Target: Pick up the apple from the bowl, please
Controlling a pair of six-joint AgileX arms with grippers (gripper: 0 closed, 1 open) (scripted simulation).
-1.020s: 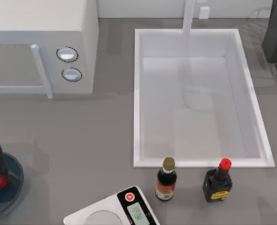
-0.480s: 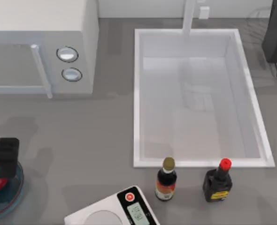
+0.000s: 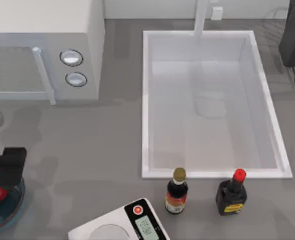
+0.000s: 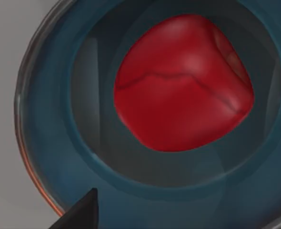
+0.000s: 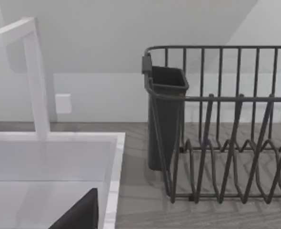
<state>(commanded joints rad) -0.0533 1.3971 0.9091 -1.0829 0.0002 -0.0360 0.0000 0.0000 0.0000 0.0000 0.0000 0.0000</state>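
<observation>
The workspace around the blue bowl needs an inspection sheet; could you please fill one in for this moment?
Surface: grey counter with a white sink set into it.
Job's things: the apple is in the bowl, at the top view's left edge; it is not lifted.
Clutter: two sauce bottles in front of the sink; a white scale at the near edge.
Grippers: left gripper directly above the bowl, not yet touching the apple; right arm parked at the far right.
Cables: nothing seen.
Surroundings: microwave at far left, faucet behind the sink, dark dish rack at far right.
</observation>
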